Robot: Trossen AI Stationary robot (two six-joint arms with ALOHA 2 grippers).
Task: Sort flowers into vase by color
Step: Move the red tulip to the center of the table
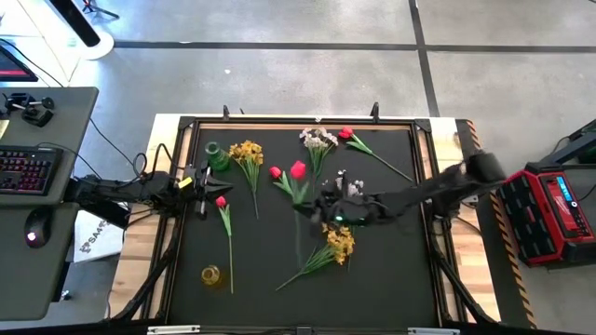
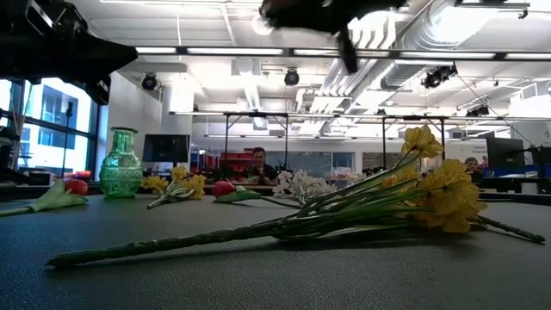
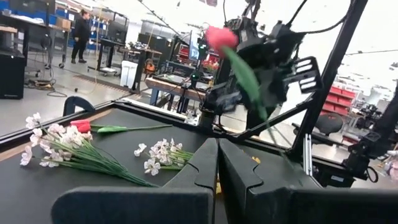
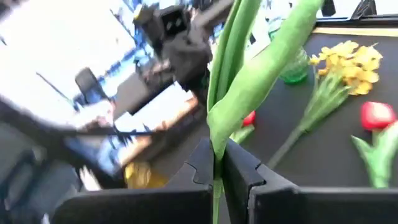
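Right end effector [image 4: 217, 163] is closed on the green stem of a red tulip [image 3: 222, 37], holding it above the middle of the black surface [image 1: 391, 279]; in my left wrist view the bloom stands upward, above the arm. Landmark for all positions: the green glass vase [image 1: 217, 156], upright near the surface's far left corner.

Left end effector [image 3: 217, 163] is fully closed and holds nothing. It sits just beside the vase, on its near side.

Nearest to the front edge, well apart from the vase:
- a small yellow vase [image 1: 211, 274], near the front left;
- a yellow blossom spray [image 1: 337, 244], lying flat toward the centre, beneath my right arm.

Closer to the vase:
- a single red tulip [image 1: 222, 202] lying on its near side;
- one red tulip [image 1: 289, 172] to its right;
- a second yellow spray [image 1: 248, 153] just beside it.

Farthest right of the vase, along the back edge:
- whitish blossom sprays [image 1: 318, 140];
- another red tulip [image 1: 347, 135].
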